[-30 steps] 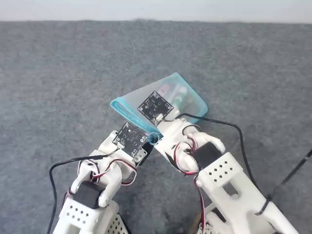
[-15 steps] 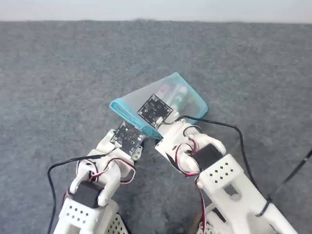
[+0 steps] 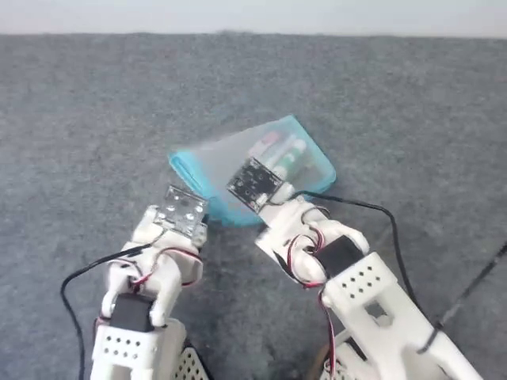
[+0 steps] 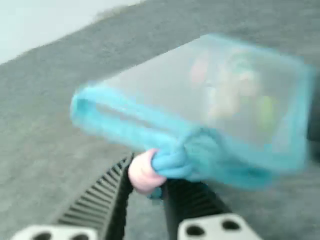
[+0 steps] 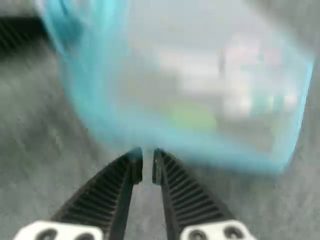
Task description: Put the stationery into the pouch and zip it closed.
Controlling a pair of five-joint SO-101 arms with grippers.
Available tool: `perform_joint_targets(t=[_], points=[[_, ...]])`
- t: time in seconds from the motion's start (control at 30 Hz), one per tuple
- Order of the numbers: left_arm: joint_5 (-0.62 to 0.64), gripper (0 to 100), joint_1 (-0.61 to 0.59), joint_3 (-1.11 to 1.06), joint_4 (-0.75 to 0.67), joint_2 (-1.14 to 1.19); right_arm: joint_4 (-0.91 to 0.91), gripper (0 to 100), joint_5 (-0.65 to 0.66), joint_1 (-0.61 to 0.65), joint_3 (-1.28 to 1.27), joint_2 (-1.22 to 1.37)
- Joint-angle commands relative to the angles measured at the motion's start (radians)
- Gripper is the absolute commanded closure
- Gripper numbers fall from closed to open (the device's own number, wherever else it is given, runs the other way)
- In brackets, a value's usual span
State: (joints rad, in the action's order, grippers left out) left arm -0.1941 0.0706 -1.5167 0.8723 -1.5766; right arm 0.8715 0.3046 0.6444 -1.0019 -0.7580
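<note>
While drawing the zip, step in hand: closing; loading judged done, with stationery (image 3: 281, 150) inside pouch (image 3: 238, 154).
Left claw (image 4: 150, 176): pressed together on pink zip pull (image 4: 141, 172); bunched blue cloth just past the tips.
Zip edge (image 4: 125, 117): running off from the left claw's tips along the blue band; meshed or gaping not readable through blur.
Pouch: between the two claws, spreading out ahead of both sets of tips, over grey carpet (image 3: 95, 103); lifted or resting not certain.
Stationery: visible through the clear wall, well beyond the left claw's tips, toward the far closed end; pink, green and white shapes, no finer detail.
Right claw (image 5: 146, 161): narrowed to a slit, the pouch's blue edge just beyond the tips; judged not to be anchoring it.
Next move, judged: draw the pull along the band's own line, away from the right claw, pinch kept firm.
Risk, judged: off-line tug likely to bunch cloth and jam the slider.
Check before release: band flat and shut end to end.
</note>
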Motion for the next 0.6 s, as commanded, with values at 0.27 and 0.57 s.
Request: perform_joint_targets(t=[0.27,0.57], points=[[-0.012,99,-0.060,0.048,-0.049,0.003,-0.016,99.1,0.014,0.004,0.018,-0.024],[-0.044,99,0.011,0.128,0.018,0.003,-0.081,83.4,0.014,0.085,0.017,-0.024]])
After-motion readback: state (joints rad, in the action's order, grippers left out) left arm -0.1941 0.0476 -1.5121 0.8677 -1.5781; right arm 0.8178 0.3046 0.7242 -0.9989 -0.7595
